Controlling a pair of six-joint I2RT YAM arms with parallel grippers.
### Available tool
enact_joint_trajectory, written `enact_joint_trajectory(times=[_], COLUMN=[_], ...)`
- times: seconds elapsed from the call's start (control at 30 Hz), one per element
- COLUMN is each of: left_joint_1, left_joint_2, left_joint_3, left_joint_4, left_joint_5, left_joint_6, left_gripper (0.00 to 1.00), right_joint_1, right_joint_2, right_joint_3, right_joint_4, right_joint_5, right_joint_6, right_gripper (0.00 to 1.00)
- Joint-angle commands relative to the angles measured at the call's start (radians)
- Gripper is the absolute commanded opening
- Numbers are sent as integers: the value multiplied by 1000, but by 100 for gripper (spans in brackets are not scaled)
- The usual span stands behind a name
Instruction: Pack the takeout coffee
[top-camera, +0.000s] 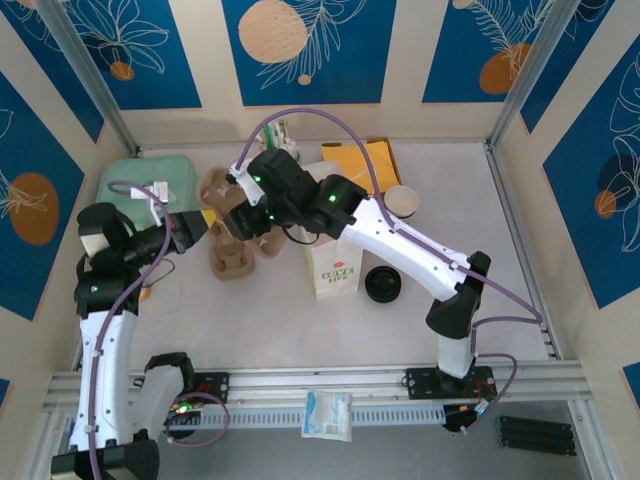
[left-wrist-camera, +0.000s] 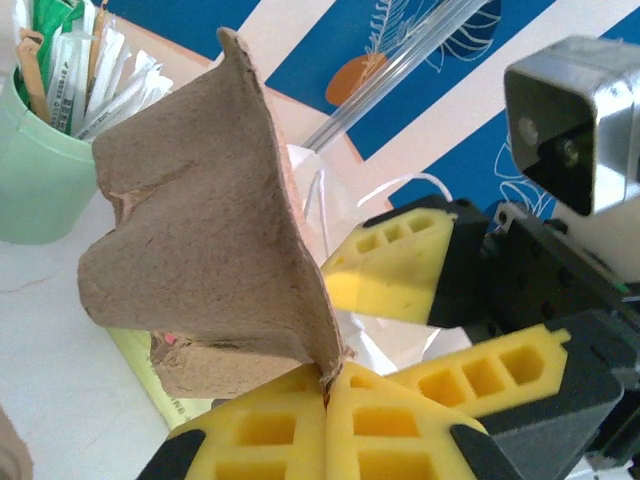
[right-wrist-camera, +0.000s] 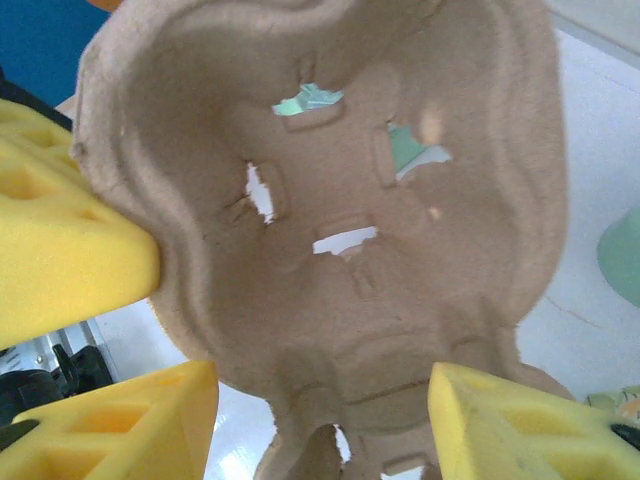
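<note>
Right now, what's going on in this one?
Both arms are working on the brown pulp cup carrier at the left of the table. The left gripper is shut on the carrier's edge. The right gripper has its open fingers on either side of the carrier's body and is not clearly clamping it. The paper coffee cup stands untouched towards the back, right of centre, so no coffee is packed yet.

Left claw (left-wrist-camera: 328, 376) clamped, right claw (right-wrist-camera: 323, 400) parted.
</note>
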Motion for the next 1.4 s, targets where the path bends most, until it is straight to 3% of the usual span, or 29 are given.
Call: enact_joint_trajectory(times=[0.0, 0.63, 1.37], left_joint_1=[16, 36, 44], left_joint_2=[-16, 12, 25], left_joint_3=[28, 41, 44], left_joint_4=[-33, 110, 217], left_joint_5=[27, 85, 127], left_joint_6=[54, -65, -155], left_gripper=[0, 0, 0], right_joint_1=[-22, -71, -70], right_joint_2=[-14, 43, 70], right_joint_3=[21, 94, 107], right_joint_4=[-19, -59, -65], right_joint_5=[-4, -144, -178], right_joint_6=[-20, -54, -87], right_gripper=[57, 53, 51])
